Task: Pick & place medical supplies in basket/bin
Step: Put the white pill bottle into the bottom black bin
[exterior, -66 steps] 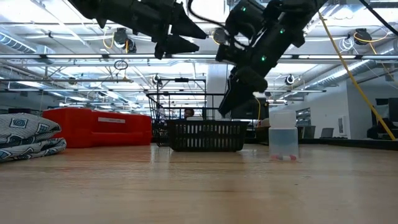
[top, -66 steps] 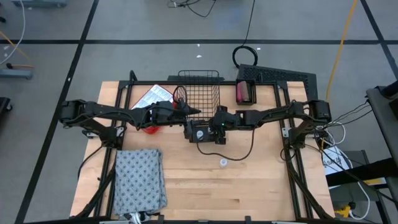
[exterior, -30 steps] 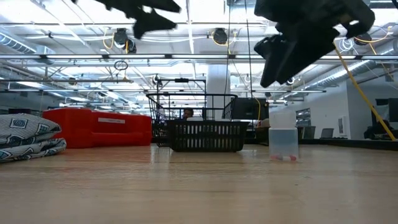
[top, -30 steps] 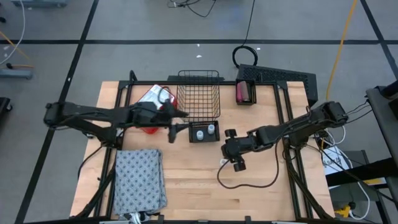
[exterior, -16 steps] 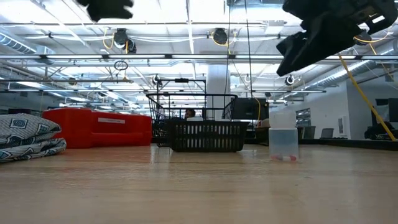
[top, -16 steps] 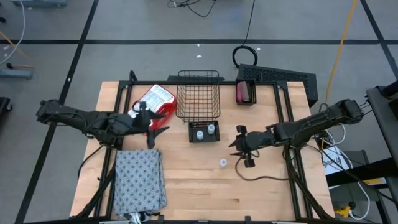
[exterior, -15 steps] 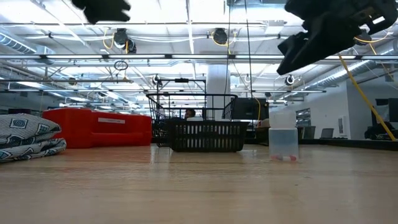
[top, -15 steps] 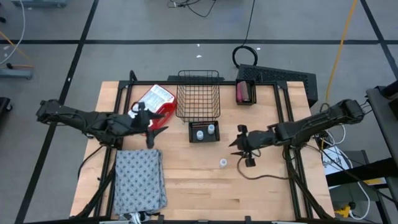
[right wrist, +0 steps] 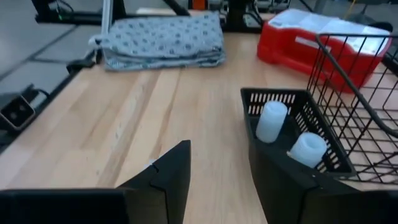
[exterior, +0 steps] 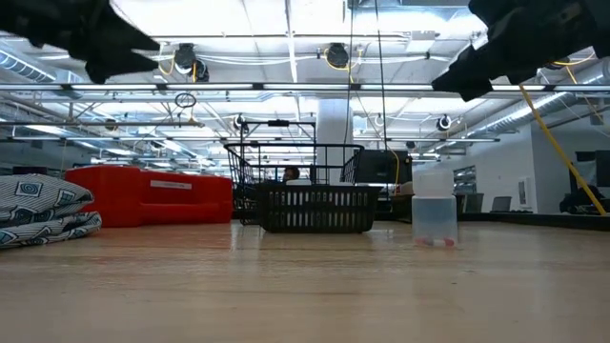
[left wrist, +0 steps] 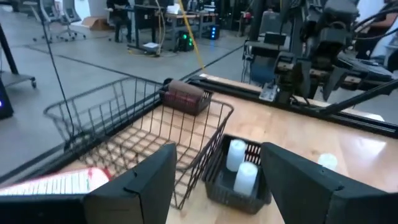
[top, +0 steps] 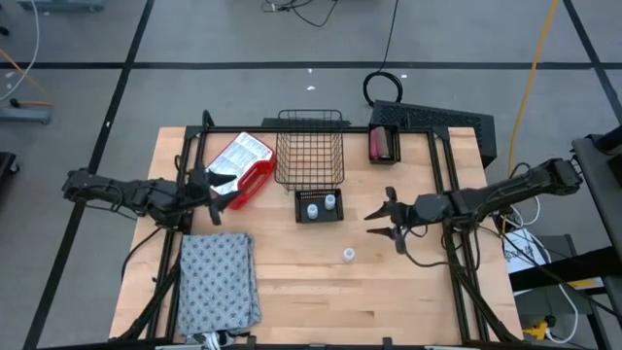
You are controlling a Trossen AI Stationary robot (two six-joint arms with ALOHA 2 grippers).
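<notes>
Two white vials (top: 320, 205) stand in a small black bin (top: 319, 216) just in front of the black wire basket (top: 309, 149). A third vial (top: 348, 255) stands alone on the table nearer the front. The folded grey dotted cloth (top: 218, 282) lies at the near left. A brown block (left wrist: 186, 98) rests in another small bin (top: 381, 144) to the right of the basket. My left gripper (top: 222, 199) hovers open left of the basket, above the table. My right gripper (top: 384, 220) hovers open right of the vial bin. Each touches nothing.
A red box (top: 241, 165) with a white label lies left of the basket, close to my left gripper. Dark frame rails run along both table sides. Bare wood (top: 389, 292) lies between the cloth and the right rail, around the lone vial.
Both arms have pulled back from the middle of the table. My left gripper has moved toward the left edge, away from the vial bin. My right gripper has moved toward the right edge and risen from pointing down to lying level. The vials, bins and cloth have stayed put.
</notes>
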